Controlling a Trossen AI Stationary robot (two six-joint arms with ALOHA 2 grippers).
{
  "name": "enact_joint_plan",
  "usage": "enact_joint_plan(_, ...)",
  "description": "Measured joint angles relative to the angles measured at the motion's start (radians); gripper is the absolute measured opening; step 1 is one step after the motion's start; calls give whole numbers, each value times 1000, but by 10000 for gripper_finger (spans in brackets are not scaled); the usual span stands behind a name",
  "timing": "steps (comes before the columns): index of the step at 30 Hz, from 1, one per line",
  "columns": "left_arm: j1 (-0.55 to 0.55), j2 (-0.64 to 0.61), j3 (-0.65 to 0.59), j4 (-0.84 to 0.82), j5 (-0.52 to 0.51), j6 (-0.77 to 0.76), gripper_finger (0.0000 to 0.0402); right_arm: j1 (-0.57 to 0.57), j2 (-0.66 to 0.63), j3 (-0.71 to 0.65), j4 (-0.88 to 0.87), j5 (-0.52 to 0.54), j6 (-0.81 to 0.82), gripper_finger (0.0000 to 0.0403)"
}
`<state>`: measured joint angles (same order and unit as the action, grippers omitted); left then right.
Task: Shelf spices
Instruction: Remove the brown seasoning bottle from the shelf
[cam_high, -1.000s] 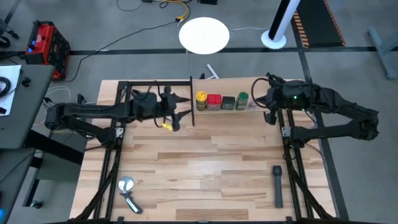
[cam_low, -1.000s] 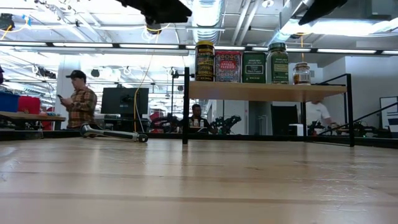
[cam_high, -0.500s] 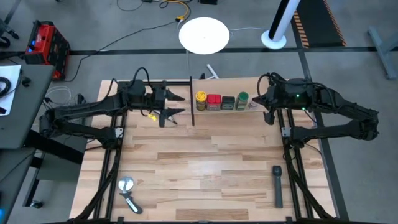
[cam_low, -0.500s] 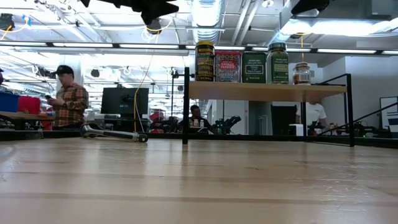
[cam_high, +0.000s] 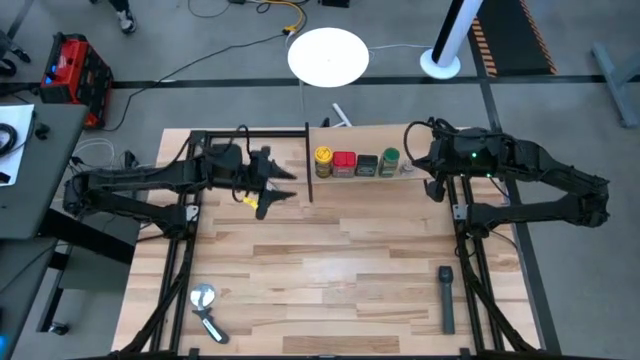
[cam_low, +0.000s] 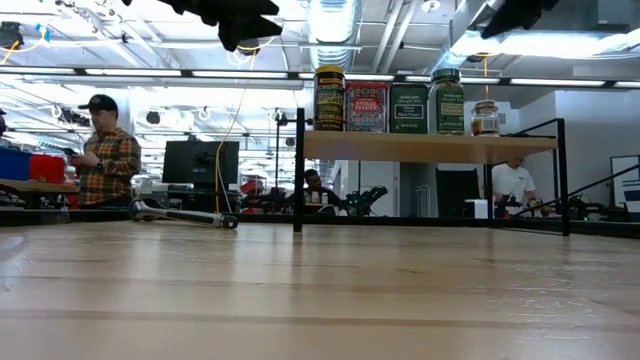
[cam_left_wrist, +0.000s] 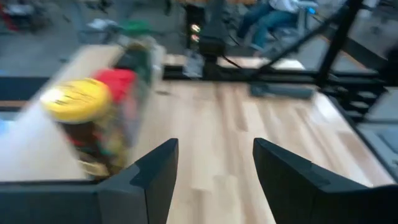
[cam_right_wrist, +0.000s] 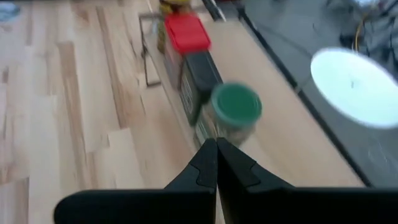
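Five spices (cam_low: 400, 101) are seen ranged in a left-to-right row on the shelf (cam_low: 425, 147), at the table's far edge. Left gripper (cam_high: 277, 184), fingers apart and empty, is held just left of the yellow jar (cam_high: 323, 160). Right gripper (cam_high: 418, 163), fingers pressed together, lies nearest the small clear jar (cam_right_wrist: 236, 107), at the row's right end.

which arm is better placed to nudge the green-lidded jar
Right: its tool hovers shut right beside the green-lidded jar on the shelf. The left tool, open, is beyond the yellow jar.

Bright overhead light; blurred wrist views.
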<state>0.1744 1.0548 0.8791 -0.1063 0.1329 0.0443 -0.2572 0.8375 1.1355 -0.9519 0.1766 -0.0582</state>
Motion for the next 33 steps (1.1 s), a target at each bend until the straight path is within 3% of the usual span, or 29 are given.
enact_joint_plan(5, -137, -43, -1, -57, -95, -23, 201, -12, 0, 0, -89, 1, 60, 7)
enact_joint_plan(15, -369, -62, -1, -130, -548, -98, 201, -12, 0, 0, -115, 46, 69, 7)
enact_joint_plan(33, -505, -9, 0, -119, -713, -139, 201, 21, -112, -276, 123, 88, 107, 7)
